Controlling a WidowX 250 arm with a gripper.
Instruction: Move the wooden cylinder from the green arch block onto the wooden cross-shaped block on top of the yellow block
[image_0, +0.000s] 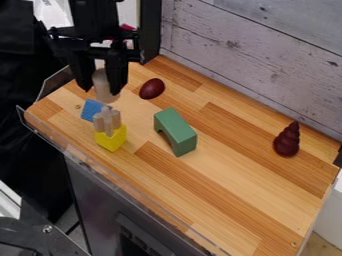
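- Work looks partly done — notched block (107, 121) rests on yellow block (112, 139).
- Pale cylinder (104, 91) seems left to set down — end effector (101, 90) closed around it.

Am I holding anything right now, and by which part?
The gripper appears to hold a pale wood-coloured cylindrical piece by its upper sides, its lower end sticking out below the fingertips.

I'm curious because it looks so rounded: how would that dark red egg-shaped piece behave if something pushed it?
The egg-shaped piece would probably roll, perhaps in a curve, since it is rounded, narrower at one end and lies on the flat wooden top. Its smooth, faintly shiny surface might make it slippery to grip. The even, undented outline suggests it's stiff.
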